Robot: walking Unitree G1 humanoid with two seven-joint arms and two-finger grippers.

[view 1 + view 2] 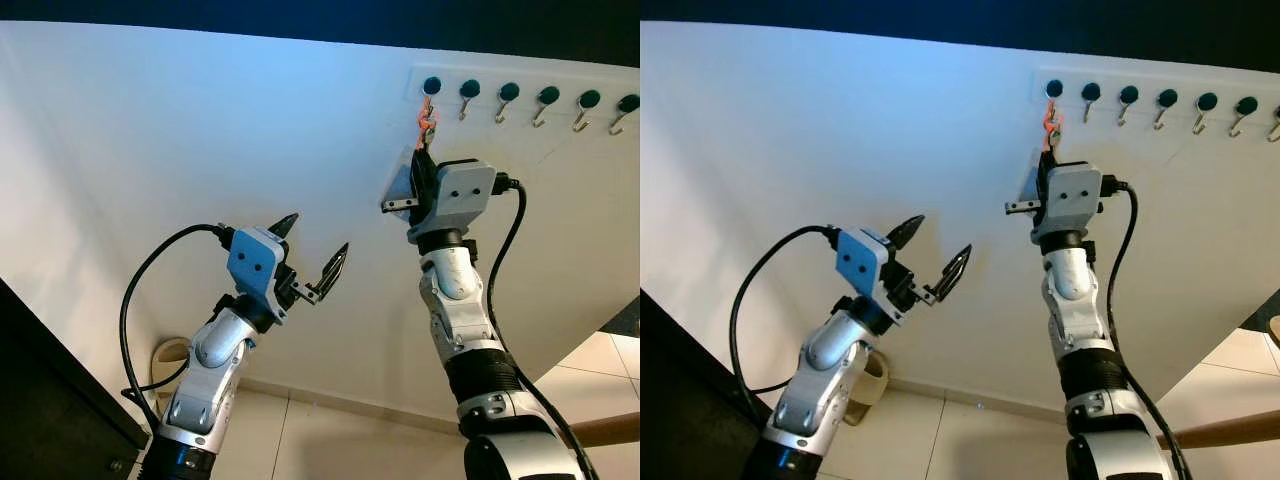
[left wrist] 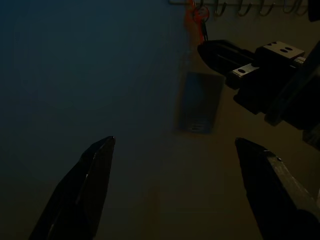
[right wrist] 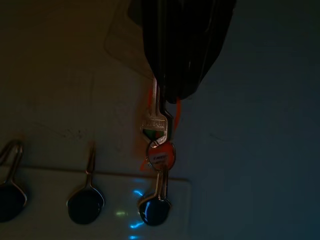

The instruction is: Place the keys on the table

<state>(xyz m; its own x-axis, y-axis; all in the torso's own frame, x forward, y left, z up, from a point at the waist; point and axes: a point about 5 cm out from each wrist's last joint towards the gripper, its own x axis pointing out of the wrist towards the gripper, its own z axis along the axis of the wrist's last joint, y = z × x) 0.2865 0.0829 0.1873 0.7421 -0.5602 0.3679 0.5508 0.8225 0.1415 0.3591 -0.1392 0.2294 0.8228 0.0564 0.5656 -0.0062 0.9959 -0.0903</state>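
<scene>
The right claw [image 1: 421, 160] is raised to the white wall [image 1: 200, 130], just under the first hook of the rack. Its two black fingers [image 3: 180, 60] are pressed together on the bunch of silver keys with an orange ring and cord [image 3: 159, 135]. The keys hang from the leftmost hook [image 3: 159, 192] of the white rack w/ dark round knobs and metal hooks [image 1: 530, 100], so they are on the hook and in the claw at the same time. A grey flat rectangular tag [image 2: 200, 102] hangs below the keys, close to the wall and beside the claw.

The left claw [image 1: 315, 250] is lower and more to the left, well apart from the keys, pointing up toward the wall. Its fingers [image 2: 85, 190] are spread wide and hold nothing.

Below, approx. at the foot of the wall, is a pale tiled floor [image 1: 340, 440]. A dark piece of furniture [image 1: 50, 400] stands at the left edge, and a beige roll of tape [image 1: 872, 378] lies near the left arm. A wooden bar [image 1: 1230, 430] shows at the right.
</scene>
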